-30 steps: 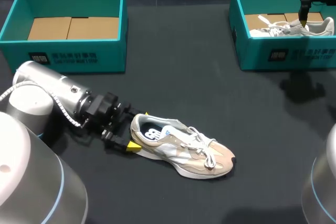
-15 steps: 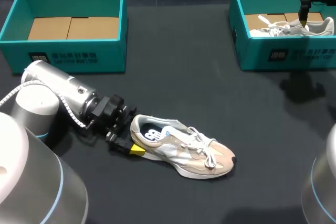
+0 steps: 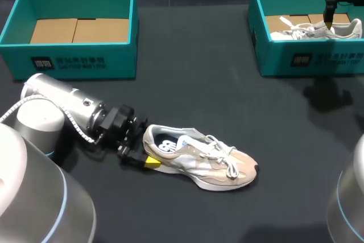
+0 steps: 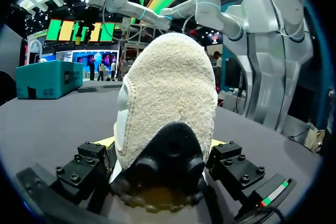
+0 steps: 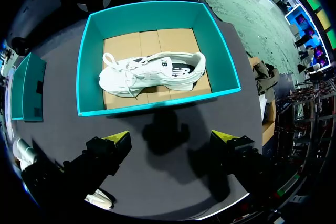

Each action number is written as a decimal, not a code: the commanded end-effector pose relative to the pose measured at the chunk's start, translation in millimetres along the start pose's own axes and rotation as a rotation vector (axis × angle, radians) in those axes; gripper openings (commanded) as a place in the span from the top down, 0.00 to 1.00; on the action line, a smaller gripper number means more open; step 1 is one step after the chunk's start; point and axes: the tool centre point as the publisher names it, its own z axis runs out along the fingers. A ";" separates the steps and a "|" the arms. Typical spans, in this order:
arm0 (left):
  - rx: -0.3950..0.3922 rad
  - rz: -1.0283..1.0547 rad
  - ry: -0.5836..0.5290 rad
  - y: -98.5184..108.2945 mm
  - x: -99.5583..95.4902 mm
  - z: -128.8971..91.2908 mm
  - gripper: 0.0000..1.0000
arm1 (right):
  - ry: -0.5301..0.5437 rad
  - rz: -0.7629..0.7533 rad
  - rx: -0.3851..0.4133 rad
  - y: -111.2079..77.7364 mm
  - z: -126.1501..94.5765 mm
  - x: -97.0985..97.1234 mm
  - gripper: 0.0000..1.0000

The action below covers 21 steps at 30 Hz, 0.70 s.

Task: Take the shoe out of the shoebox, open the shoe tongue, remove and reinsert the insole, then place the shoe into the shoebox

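Observation:
A beige and white shoe point(image 3: 199, 162) lies on its sole on the dark table, toe pointing right. My left gripper point(image 3: 147, 149) is at its heel, open, with a finger on either side; one yellow fingertip point(image 3: 151, 163) shows by the sole. In the left wrist view the fuzzy heel point(image 4: 168, 98) fills the space between the fingers of the left gripper point(image 4: 163, 142). My right gripper point(image 5: 173, 140) hangs open, high above the near wall of the right teal shoebox point(image 5: 157, 109), which holds a white shoe point(image 5: 152, 73). The same gripper point(image 3: 330, 9) shows over that box in the head view.
A second teal shoebox point(image 3: 71, 64) with only a cardboard floor stands at the back left. The right shoebox point(image 3: 307, 61) stands at the back right. The dark table point(image 3: 199, 83) lies bare between the two boxes.
My left arm has pushed in toward the shoe's heel, and the shoe has slid a little to the right. The right arm has kept still.

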 end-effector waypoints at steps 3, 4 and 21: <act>0.007 -0.014 -0.113 -4.5 -0.1 17.4 1.00 | 0.000 0.000 -0.001 -0.4 0.2 0.0 0.00; 0.011 -0.025 -0.130 -5.2 -1.7 18.8 1.00 | 0.000 0.000 -0.001 -0.4 0.2 0.0 0.00; 0.022 -0.070 -0.249 0.7 -12.7 7.0 1.00 | 0.000 0.000 -0.001 -0.4 0.2 0.0 0.00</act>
